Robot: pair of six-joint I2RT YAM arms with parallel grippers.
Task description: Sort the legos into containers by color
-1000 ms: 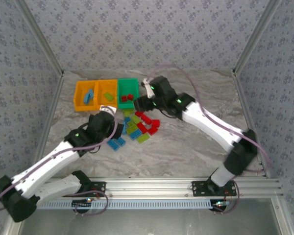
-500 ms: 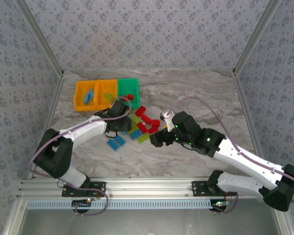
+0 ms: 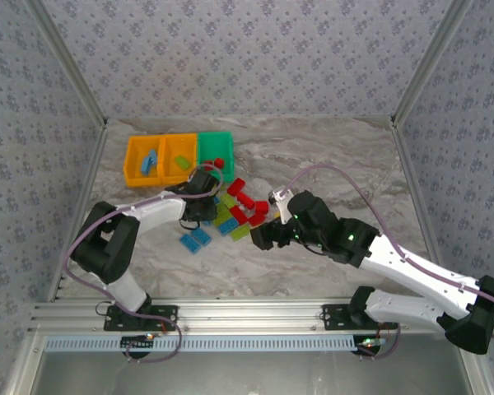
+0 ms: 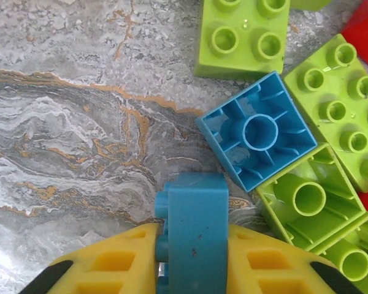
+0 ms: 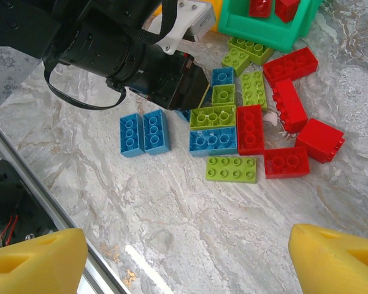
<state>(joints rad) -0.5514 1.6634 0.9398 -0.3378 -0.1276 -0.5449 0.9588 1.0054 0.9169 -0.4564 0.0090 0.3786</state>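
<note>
The legos lie in a loose pile [image 3: 235, 210] of blue, lime green and red bricks in front of the containers. My left gripper [image 3: 206, 210] is down at the pile's left edge. In the left wrist view it [image 4: 193, 269] is shut on a blue brick [image 4: 193, 226] standing on edge, next to an upturned blue brick [image 4: 257, 138] and lime bricks [image 4: 337, 107]. My right gripper [image 3: 259, 236] hovers open over bare table at the pile's near right side, with its yellow fingertips [image 5: 37, 263] far apart. The left orange bin [image 3: 128, 160] holds blue bricks, the middle orange bin [image 3: 179, 138] a lime one, the green bin [image 3: 215, 135] red ones.
Two blue bricks [image 5: 144, 131] lie side by side apart from the pile, on its near left. The left arm's black wrist [image 5: 141, 58] stands over the pile's far left part. A metal rail [image 3: 247, 313] runs along the table's near edge. Patterned walls enclose the table.
My left gripper reached the pile's left edge and closed on the blue brick. My right arm swung back from the green bin to the pile's near right side and opened wider.
</note>
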